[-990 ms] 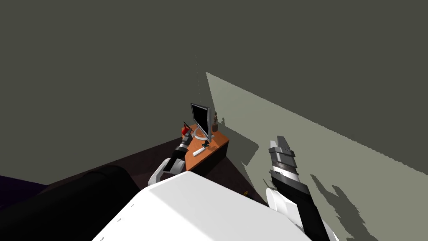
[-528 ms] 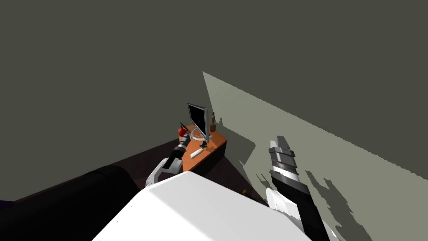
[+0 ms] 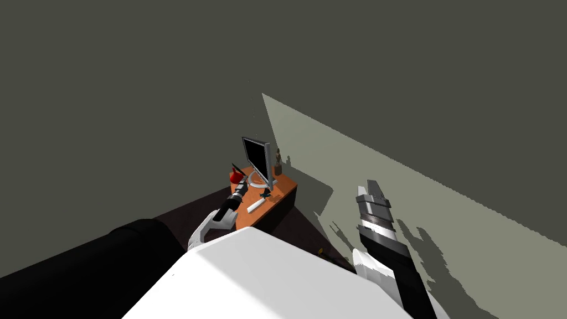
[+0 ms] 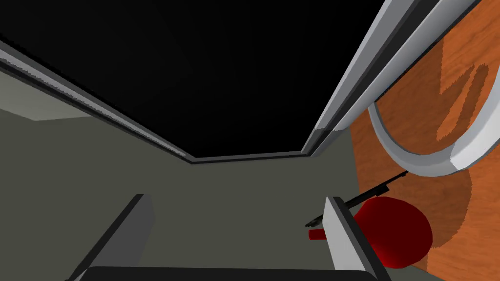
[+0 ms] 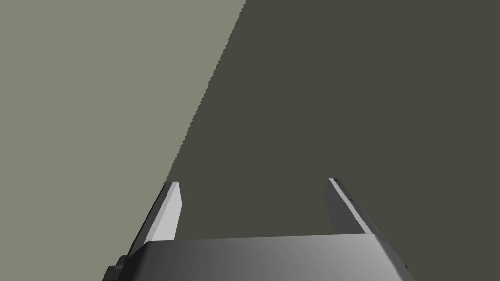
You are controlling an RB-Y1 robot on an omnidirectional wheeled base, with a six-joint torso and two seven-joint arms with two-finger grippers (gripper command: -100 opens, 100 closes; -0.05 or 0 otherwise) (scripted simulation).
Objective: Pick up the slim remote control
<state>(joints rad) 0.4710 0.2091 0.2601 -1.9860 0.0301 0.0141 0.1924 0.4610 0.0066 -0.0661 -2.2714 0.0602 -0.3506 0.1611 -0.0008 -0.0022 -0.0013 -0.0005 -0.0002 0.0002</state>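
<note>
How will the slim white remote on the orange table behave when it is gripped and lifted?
The remote is a thin straight bar, so probably stiff and light. It lies flat on the orange table, so it may slide rather than tip if pushed. Its low profile likely leaves little side to pinch.

White slim remote (image 3: 256,205) on orange table (image 3: 281,190), monitor (image 3: 256,157) behind it, left gripper (image 3: 242,183) beside red object (image 3: 236,176)
</note>
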